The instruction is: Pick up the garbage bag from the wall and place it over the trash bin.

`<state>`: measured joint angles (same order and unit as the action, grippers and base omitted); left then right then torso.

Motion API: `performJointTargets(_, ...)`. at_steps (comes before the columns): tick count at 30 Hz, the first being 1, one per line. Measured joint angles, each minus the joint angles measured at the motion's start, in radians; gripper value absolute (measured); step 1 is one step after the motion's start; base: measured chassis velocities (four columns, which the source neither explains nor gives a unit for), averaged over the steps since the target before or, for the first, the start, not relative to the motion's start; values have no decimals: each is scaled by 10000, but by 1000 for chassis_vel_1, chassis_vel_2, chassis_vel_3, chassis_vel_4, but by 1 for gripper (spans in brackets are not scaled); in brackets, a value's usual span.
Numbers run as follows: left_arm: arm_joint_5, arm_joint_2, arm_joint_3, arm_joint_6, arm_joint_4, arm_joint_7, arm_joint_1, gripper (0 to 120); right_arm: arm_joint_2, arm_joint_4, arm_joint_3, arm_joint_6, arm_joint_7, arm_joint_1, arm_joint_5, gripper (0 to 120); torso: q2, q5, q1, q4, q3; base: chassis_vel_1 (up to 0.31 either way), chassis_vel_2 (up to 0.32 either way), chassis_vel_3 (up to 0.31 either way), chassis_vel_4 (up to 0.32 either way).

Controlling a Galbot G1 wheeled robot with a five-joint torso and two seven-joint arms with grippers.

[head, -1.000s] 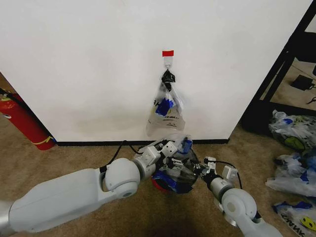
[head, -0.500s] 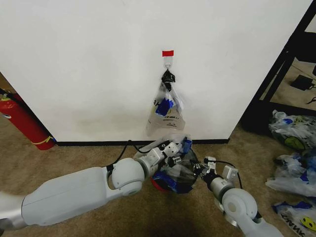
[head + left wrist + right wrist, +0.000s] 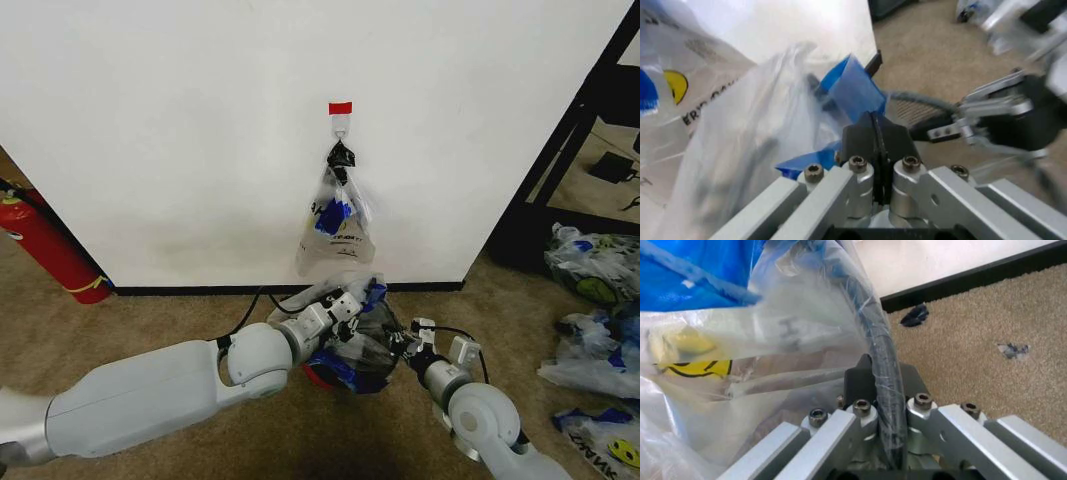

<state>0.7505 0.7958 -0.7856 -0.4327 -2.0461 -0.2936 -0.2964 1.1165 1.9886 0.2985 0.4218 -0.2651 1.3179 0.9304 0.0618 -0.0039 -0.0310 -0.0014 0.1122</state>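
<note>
At lower centre of the head view, the bag lies draped over the bin, below the bundle on the wall. The left end effector is closed beside a blue handle; the right end effector is pinched on film at what seems to be the bin's rim. The film looks light, limp and slippery, so handles or gathered edges hold best.
</note>
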Motion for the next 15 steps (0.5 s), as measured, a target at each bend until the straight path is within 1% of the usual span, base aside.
performJointTargets(3, 59, -101, 7, -62, -207, 5, 50, 1, 4, -6, 2, 0, 1, -7, -3, 0, 0, 0, 0, 1, 0, 0, 0, 0, 0)
performJointTargets(4, 82, -161, 11, -140, -327, 18, 95, 10, 15, -7, 1, 0, 2, -11, -6, 0, 0, 0, 1, 1, 0, 0, 0, 0, 0)
performJointTargets(6, 70, -171, -8, -217, -341, 59, 171, 16, 27, -7, -17, 0, 3, -11, -18, 0, 0, 0, 1, 1, 0, 0, 0, 0, 0)
performJointTargets(7, 70, -171, -8, -217, -341, 59, 171, 16, 27, -7, -17, 0, 3, -11, -18, 0, 0, 0, 1, 1, 0, 0, 0, 0, 0)
performJointTargets(10, -172, -80, -151, -227, -142, 246, 294, 30, 29, 7, -30, 3, 22, 14, -27, 0, 0, 0, 1, 0, 0, 0, 0, 0, 0)
performJointTargets(11, -210, -65, -173, -225, -116, 309, 326, 31, 25, 13, -29, 2, 30, 20, -26, 0, 0, 0, 1, 0, 0, 0, 0, 0, 0)
performJointTargets(12, -265, -52, -264, -226, -76, 459, 435, 38, 14, 31, -16, 3, 47, 41, -21, 0, 0, 0, 1, 0, 0, 0, 0, 0, 0)
performJointTargets(15, -478, -20, -478, -238, 76, 633, 603, 50, 2, 68, 0, 3, 52, 61, -4, 0, 0, 1, 1, 0, 0, 0, 0, 0, 0)
